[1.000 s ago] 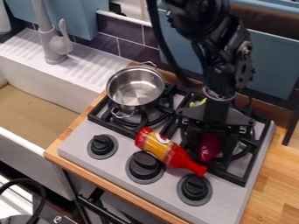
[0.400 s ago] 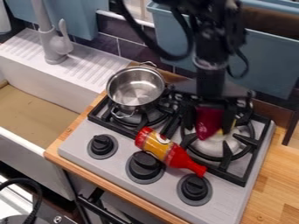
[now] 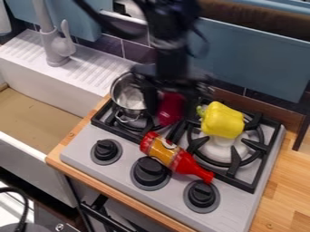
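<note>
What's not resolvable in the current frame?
- Camera view: end effector, blurred; exact grip contact unclear.
- Camera view: red object, top hidden by end effector.
- Camera view: pot, right side hidden by end effector.
- Camera view: right burner, back covered by yellow pepper.
- Camera view: arm, top cut off by edge.

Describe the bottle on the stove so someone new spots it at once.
Find the grey stove by the white sink, then its three black knobs. Behind the middle one, a red bottle lies on its side. Its orange-yellow band sets it apart from the dark-red thing in the gripper.
</note>
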You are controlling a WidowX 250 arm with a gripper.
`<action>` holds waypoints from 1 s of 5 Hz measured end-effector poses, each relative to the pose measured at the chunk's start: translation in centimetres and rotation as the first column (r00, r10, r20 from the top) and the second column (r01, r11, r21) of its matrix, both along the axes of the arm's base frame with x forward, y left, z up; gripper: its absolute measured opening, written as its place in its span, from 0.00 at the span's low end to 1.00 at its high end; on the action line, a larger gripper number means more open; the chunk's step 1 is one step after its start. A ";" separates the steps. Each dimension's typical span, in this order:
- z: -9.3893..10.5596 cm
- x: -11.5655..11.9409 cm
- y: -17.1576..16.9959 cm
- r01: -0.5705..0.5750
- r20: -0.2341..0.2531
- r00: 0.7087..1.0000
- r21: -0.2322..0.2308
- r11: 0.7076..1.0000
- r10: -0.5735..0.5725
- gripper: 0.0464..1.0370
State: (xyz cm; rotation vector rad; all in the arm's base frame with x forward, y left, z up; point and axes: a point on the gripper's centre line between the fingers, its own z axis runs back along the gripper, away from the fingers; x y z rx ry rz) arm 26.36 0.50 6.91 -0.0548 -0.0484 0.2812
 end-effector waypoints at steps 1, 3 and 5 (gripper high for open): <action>0.2 -1.1 3.4 0.026 -0.032 0.999 -0.016 1.000 -0.027 0.72; -0.5 -2.6 8.3 0.130 0.005 0.991 -0.010 0.991 -0.130 0.72; -0.6 -1.0 9.4 0.074 0.034 0.997 -0.011 0.997 -0.074 0.72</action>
